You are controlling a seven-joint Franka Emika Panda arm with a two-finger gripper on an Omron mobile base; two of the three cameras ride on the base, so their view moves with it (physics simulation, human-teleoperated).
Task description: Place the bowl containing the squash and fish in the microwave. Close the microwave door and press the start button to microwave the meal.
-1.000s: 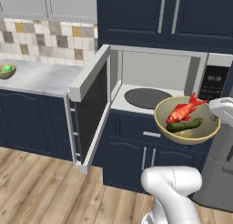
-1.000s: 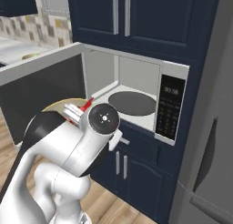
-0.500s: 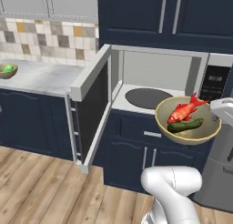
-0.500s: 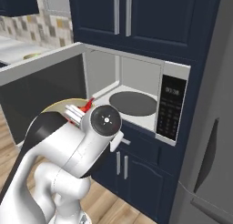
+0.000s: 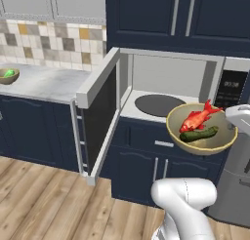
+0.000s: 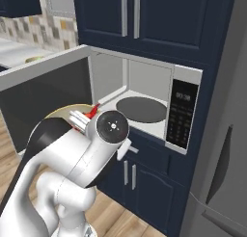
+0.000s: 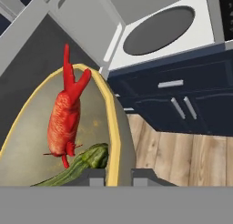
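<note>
The gripper (image 7: 119, 174) pinches the rim of the bowl (image 5: 201, 135), aloft before the open microwave (image 5: 171, 88); fish (image 5: 195, 119) and squash (image 5: 198, 134) aboard; insertion, door-closing and start remain.

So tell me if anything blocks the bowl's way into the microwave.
Nothing visible does. The bowl, held at its rim by the gripper, hangs just in front of the microwave. The door is swung wide open to the left, and the turntable inside is bare.
</note>
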